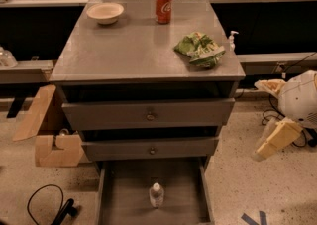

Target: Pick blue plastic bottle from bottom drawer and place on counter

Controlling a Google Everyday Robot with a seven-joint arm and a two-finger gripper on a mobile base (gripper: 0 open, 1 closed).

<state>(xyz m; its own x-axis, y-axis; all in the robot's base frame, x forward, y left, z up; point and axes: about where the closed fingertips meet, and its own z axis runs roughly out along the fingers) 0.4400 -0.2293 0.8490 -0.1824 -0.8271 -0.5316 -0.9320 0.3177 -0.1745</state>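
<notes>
The blue plastic bottle (pixel 156 195) stands upright on the floor of the open bottom drawer (pixel 126 187), about midway between its side walls. The gripper (pixel 272 142) hangs low to the right of the cabinet, well apart from the drawer. It slants down and leftward from the white arm (pixel 299 101), and it is open. The counter (pixel 133 45) bears a bowl (pixel 105 12), a red can (pixel 163 5) and a green bag (pixel 200 49).

I see my arm (pixel 299 101) as a rounded, smooth white shell with a tan patch at its upper edge. The gripper (pixel 274 140) is a pale cream, blocky, wedge-shaped unit, right of the counter (pixel 143 50) and lower.
</notes>
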